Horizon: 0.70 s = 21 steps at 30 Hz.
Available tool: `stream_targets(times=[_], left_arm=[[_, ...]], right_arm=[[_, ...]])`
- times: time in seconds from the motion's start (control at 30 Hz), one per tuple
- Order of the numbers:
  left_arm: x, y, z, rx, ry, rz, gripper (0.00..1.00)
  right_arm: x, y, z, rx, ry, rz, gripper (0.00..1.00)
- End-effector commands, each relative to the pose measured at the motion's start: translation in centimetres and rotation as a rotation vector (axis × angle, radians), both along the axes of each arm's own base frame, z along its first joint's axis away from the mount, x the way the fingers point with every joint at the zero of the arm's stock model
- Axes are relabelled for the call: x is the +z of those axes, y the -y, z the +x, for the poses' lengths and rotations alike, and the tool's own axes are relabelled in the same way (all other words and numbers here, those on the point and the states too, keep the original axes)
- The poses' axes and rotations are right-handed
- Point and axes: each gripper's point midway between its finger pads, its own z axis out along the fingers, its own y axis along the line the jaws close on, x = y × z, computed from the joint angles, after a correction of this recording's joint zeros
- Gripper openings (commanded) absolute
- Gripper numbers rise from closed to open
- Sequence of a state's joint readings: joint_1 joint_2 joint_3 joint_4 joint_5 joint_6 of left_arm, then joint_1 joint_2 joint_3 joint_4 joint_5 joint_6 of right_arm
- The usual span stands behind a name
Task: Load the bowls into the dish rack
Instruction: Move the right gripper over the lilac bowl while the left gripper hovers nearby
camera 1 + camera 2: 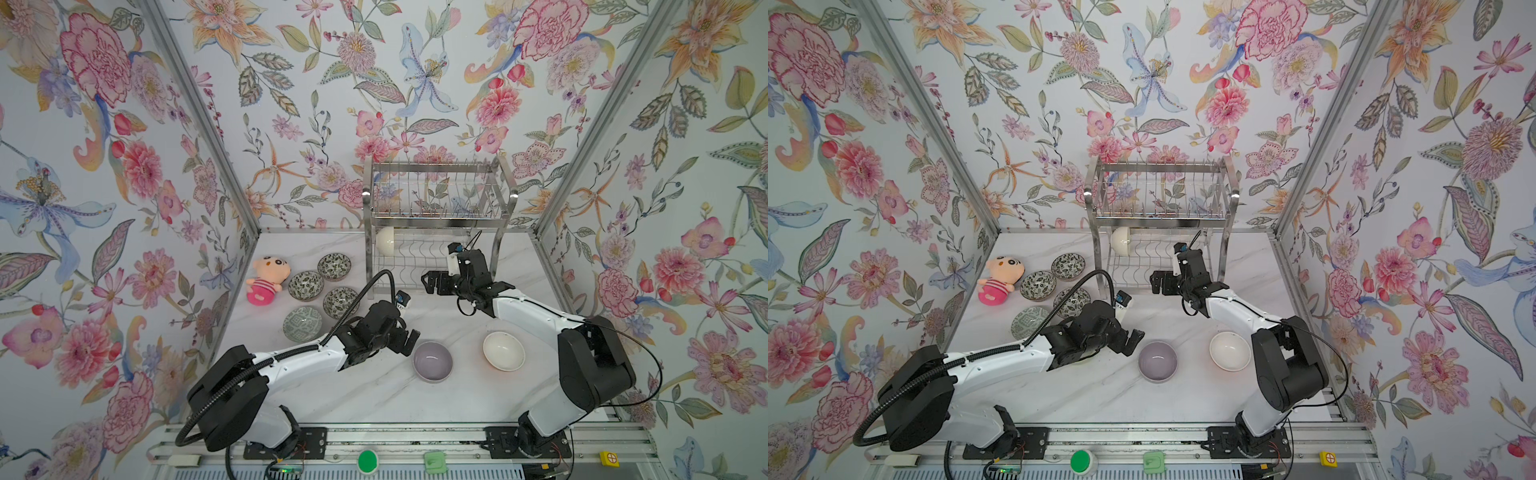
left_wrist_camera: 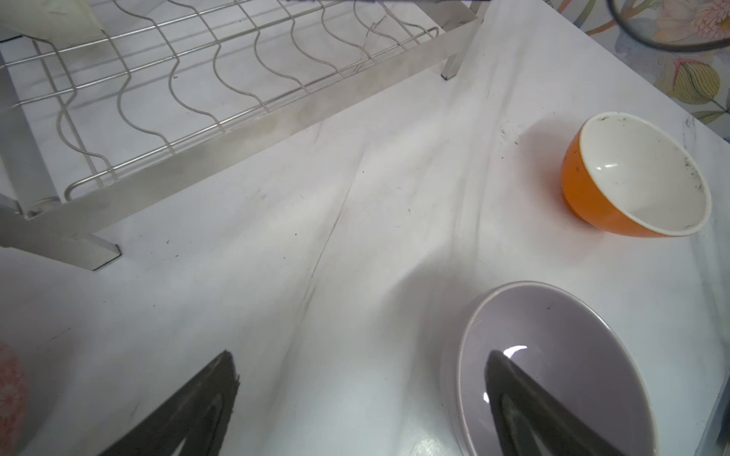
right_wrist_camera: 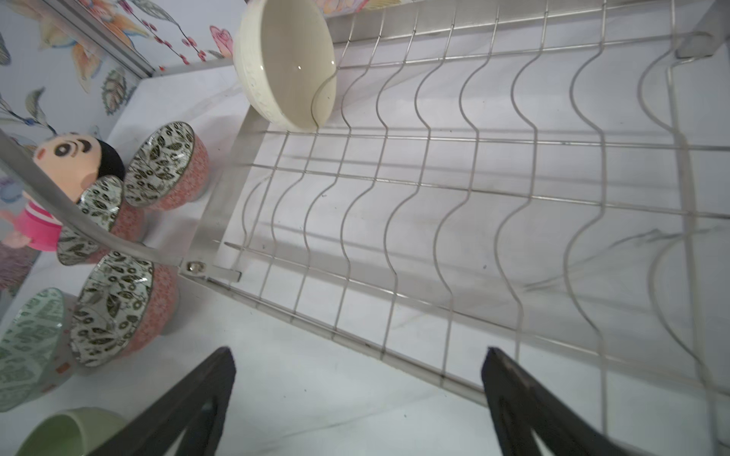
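The dish rack (image 1: 436,216) stands at the back, and a cream bowl (image 1: 385,242) rests on edge at the left end of its lower shelf (image 3: 434,189). A lilac bowl (image 1: 432,360) and a white bowl with an orange outside (image 1: 503,351) sit upright on the front of the table. My left gripper (image 1: 409,336) is open above and short of the lilac bowl, to its back left, with neither finger over its inside. My right gripper (image 1: 428,282) is open and empty, just in front of the lower shelf. Three leaf-patterned bowls (image 1: 306,285) and a green patterned bowl (image 1: 302,324) stand left of the rack.
A pink plush doll (image 1: 266,280) lies at the far left beside the patterned bowls. A pale green bowl (image 3: 67,432) shows at the edge of the right wrist view. The rack's flat legs (image 2: 59,237) rest on the white marbled table (image 1: 374,395). Floral walls enclose three sides.
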State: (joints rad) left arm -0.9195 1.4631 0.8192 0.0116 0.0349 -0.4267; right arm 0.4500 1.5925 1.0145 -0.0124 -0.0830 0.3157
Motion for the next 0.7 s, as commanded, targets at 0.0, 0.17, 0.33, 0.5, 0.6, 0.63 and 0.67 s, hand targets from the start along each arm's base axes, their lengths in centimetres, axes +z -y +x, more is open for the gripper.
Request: stream_targets(times=[0.0,0.17,0.33,0.5,0.6,0.63,0.67], left_arm=[[-0.7,1.3,-1.1,-0.049,-0.026,0.031,0.99],[-1.5,2.8,-2.0,-0.086,-0.046,0.059,0.99],[-3.1,3.4,-2.3,-0.096,-0.069,0.102,0.97],[-4.2,3.1,-2.6,-0.092,-0.090,0.131,0.91],[-4.8,3.0,-2.8,-0.093,-0.101,0.140,0.85],[-4.9,3.1,-2.8,-0.096,-0.106,0.143,0.82],[-5.1,3.2,-2.8,-0.098,-0.111,0.145,0.78]], right_arm=[[-0.8,2.0,-1.4,-0.012,0.007,-0.133,0.99],[-0.9,3.0,-1.9,-0.033,0.036,-0.157,0.99],[-0.4,3.3,-1.6,-0.051,0.045,-0.158,0.99],[-0.6,4.2,-1.4,-0.078,0.041,-0.165,0.99],[-0.4,4.4,-1.4,-0.084,0.041,-0.156,0.99],[-0.3,4.3,-1.5,-0.083,0.043,-0.149,0.99],[-0.2,4.3,-1.4,-0.082,0.045,-0.147,0.99]])
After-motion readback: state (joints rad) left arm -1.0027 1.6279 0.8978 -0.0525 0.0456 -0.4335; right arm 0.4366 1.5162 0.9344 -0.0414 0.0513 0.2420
